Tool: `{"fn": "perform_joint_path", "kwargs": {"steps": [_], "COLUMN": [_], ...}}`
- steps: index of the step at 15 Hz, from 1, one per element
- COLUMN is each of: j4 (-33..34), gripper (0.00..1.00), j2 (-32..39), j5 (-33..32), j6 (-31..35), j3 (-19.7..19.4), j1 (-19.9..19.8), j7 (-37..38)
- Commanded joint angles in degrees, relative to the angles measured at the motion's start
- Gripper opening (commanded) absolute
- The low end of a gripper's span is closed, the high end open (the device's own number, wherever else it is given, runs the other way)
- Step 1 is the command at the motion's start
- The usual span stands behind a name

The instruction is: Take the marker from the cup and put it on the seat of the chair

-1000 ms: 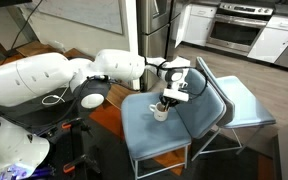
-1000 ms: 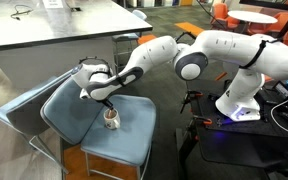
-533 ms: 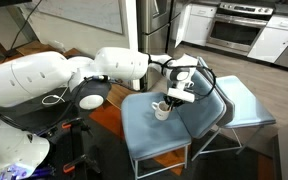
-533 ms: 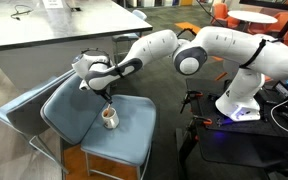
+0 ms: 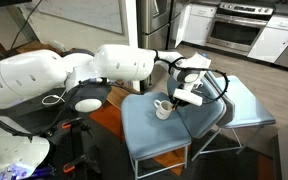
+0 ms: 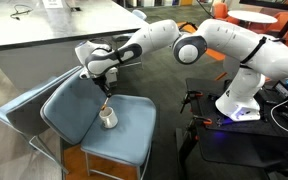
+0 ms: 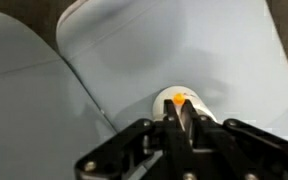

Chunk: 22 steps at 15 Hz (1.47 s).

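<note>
While hanging just above the small white handled mug point(image 6: 109, 118), the robot's black two-fingered hand point(image 6: 103, 88) is holding the short, thin, orange marker point(image 6: 106, 98), with its jaws pinched narrowly around it in the wrist view. The mug is sitting on the pale blue-grey padded seat of the thin-legged metal chair point(image 6: 132, 142). The marker appears to be clearing the rim, so the taking-out is looking done or nearly so, while laying it on the seat is remaining. Seen from the wrist, the marker's point(image 7: 183, 112) lower end is blurring into the mug's mouth, and the second exterior view is showing it at the mug's rim.
</note>
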Motion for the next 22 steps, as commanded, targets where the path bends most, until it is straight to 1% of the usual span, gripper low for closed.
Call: {"fn": "perform_joint_path", "kwargs": {"steps": [1,4,7,9,13,16,17,18,22], "j4": [-9.9,-16.2,-21.8,-24.3,-27.7,-29.3,-29.7,-29.9,-31.2], "gripper": [0.03,0.03,0.03,0.03,0.03,0.03,0.37,0.39,0.68], "j2": [-6.5,-10.0,-11.1,-10.2,-8.0,-7.6,-7.8,-8.0,-9.7], "j5": [0.5,0.7,1.2,1.2,2.1,3.3,3.5,3.6,1.9], "j6": [2.4,2.7,3.0,3.4,8.4,11.3,11.5,11.4,10.4], "j3": [1.1,1.2,1.2,1.0,1.8,2.0,1.7,1.4,0.3], "j1": [-2.4,-4.4,-6.3,-7.2,-9.0,-9.3,-9.1,-8.9,-7.9], "j7": [-1.7,-1.4,-0.5,0.4,0.6,0.6,1.2,2.0,4.0]}}
